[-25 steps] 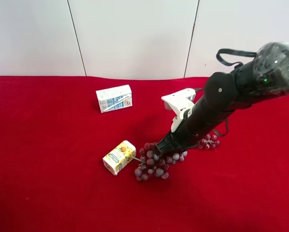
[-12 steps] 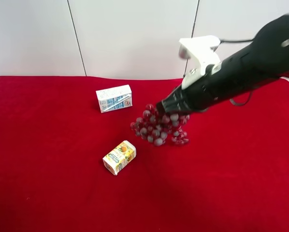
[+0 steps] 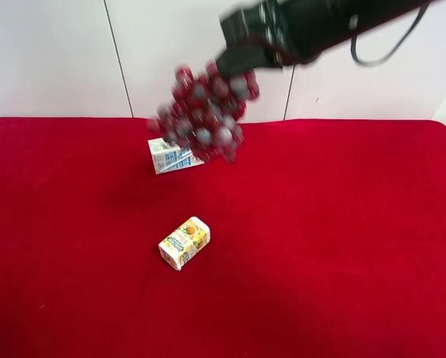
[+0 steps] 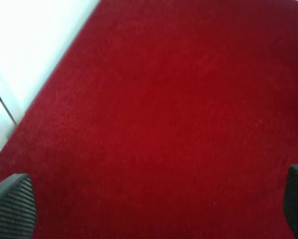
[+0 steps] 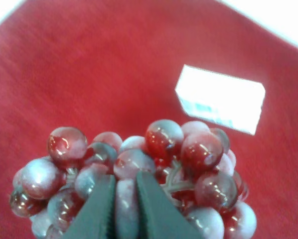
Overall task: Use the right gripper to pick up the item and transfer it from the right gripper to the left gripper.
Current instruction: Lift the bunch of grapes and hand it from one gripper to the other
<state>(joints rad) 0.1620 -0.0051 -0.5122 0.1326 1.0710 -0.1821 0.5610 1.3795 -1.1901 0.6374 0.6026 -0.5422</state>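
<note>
The bunch of dark red and grey-blue grapes hangs high in the air, blurred, in front of the white wall and above the white-and-blue carton. My right gripper is shut on it from above, at the end of the black arm reaching in from the exterior high view's upper right. In the right wrist view the fingers pinch the grapes near the stem. My left gripper shows only its two fingertips wide apart over bare red cloth, holding nothing. It does not show in the exterior high view.
A white-and-blue carton lies on the red tablecloth towards the back, also in the right wrist view. A yellow juice carton lies nearer the front. A white wall stands behind the table.
My right gripper has lifted the grapes off the cloth beside the yellow carton and carried them up and towards the back left. The cartons have not moved.
</note>
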